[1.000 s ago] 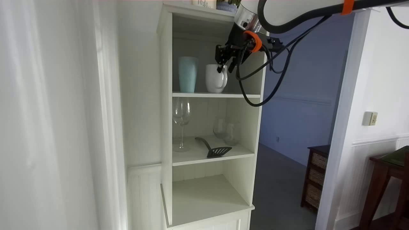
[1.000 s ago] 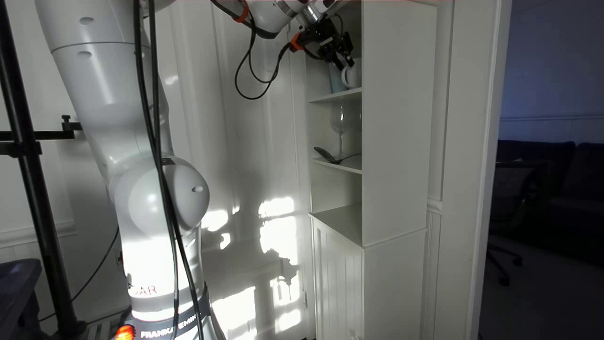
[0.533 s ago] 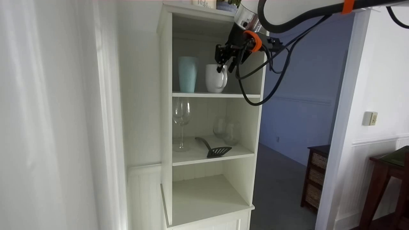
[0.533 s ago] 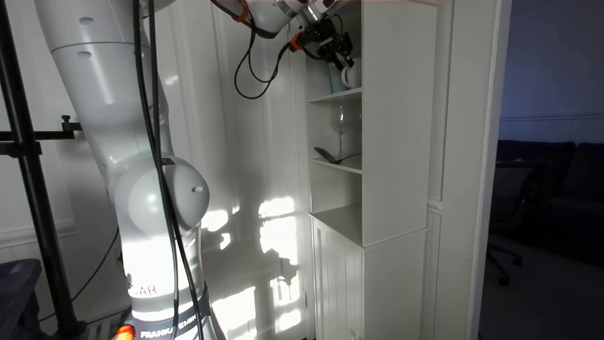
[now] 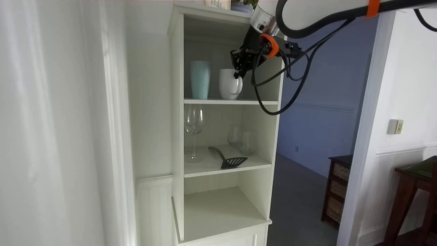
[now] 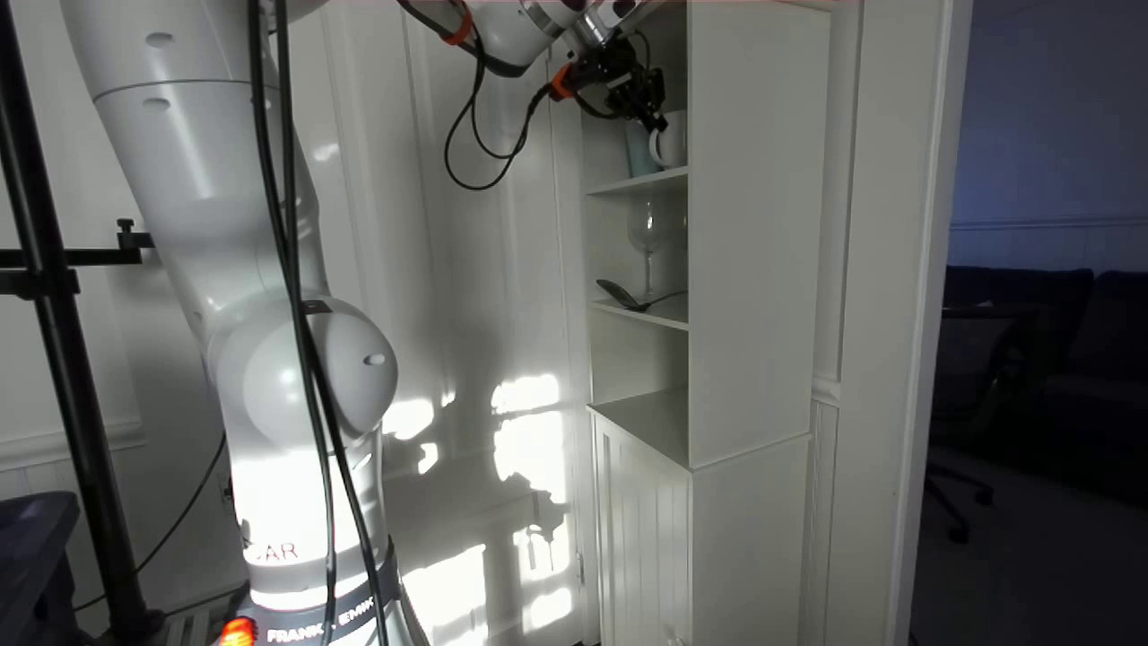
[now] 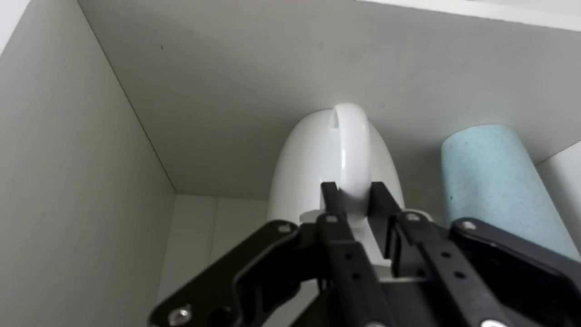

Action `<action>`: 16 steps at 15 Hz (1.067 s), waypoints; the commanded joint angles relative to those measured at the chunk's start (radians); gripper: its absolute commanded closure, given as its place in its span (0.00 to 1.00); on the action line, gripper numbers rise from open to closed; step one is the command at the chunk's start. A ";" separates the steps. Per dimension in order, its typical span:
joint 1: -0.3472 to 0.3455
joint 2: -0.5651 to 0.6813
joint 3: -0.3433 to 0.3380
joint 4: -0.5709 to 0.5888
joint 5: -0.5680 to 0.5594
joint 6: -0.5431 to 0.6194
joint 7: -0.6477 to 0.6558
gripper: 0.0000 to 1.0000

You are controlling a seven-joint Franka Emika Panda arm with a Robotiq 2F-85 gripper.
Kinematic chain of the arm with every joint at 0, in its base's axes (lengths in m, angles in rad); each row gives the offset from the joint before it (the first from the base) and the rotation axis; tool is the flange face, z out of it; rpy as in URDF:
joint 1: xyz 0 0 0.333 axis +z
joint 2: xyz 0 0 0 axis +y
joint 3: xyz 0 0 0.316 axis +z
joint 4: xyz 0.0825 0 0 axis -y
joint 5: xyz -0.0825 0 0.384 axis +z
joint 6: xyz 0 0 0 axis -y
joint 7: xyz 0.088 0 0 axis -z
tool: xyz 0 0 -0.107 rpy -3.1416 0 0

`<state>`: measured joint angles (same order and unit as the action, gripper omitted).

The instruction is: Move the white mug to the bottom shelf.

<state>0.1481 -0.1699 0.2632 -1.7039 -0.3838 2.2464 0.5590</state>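
- The gripper (image 7: 353, 193) is clamped on the handle (image 7: 355, 141) of the white mug (image 5: 228, 85), which stands in the top cubby (image 5: 208, 48), right of the pale blue tumbler (image 5: 200, 80) in an exterior view.
- Likely danger: held by its slick handle alone, the mug may pivot or slip once raised; a leftward drift could tip the tumbler, and a close descent to the bottom shelf (image 5: 218, 212) could clip the wine glass (image 5: 194, 124).
- Glossy and rounded, the upright mug shows its handle facing outward.
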 commanded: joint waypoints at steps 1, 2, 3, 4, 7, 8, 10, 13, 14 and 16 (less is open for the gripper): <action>-0.013 0.001 -0.006 -0.065 0.029 0.043 0.015 0.95; -0.014 -0.001 -0.006 -0.067 0.027 0.045 0.015 0.95; -0.015 -0.005 -0.005 -0.069 0.021 0.046 0.015 0.95; -0.015 -0.008 -0.002 -0.065 0.019 0.042 0.019 0.95; -0.013 -0.021 0.014 -0.051 -0.006 0.015 0.033 0.95; -0.012 -0.029 0.019 -0.050 -0.018 0.013 0.037 0.95; -0.012 -0.045 0.031 -0.058 -0.055 0.021 0.051 0.95; -0.011 -0.069 0.046 -0.082 -0.090 0.042 0.079 0.95; -0.011 -0.077 0.053 -0.090 -0.096 0.040 0.091 0.95; -0.014 -0.099 0.066 -0.111 -0.112 0.029 0.119 0.95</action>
<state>0.1460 -0.2060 0.3059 -1.7531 -0.4565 2.2662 0.6195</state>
